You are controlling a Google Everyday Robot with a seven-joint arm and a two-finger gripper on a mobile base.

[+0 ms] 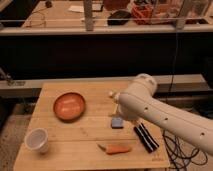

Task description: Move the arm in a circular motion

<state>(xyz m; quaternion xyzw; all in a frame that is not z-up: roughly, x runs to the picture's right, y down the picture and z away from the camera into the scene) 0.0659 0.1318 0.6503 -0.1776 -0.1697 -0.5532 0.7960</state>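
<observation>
1. The arm point(165, 117) reaches in from the right edge over the right half of the wooden table point(60, 147); its rounded joint sits above the table's back right part, hiding most of a small pale item there.
2. The pincer point(119, 111) seems to lie at the arm's lower left end, just above the small blue-grey block point(117, 122); it is largely hidden, so I cannot tell whether it is spread or pressed together, and nothing shows it pinching anything.
3. On the table lie an orange bowl point(69, 106) at centre left, a white cup point(37, 140) at the front left, a carrot point(116, 148) at the front, and a dark striped bar point(146, 137) just beside the arm.
4. To do the circling well, I judge the arm should sweep at an even height above everything; keep the loop smooth and closed; give the bar and block below it clearance; mind the cables point(177, 147) hanging at the right.
</observation>
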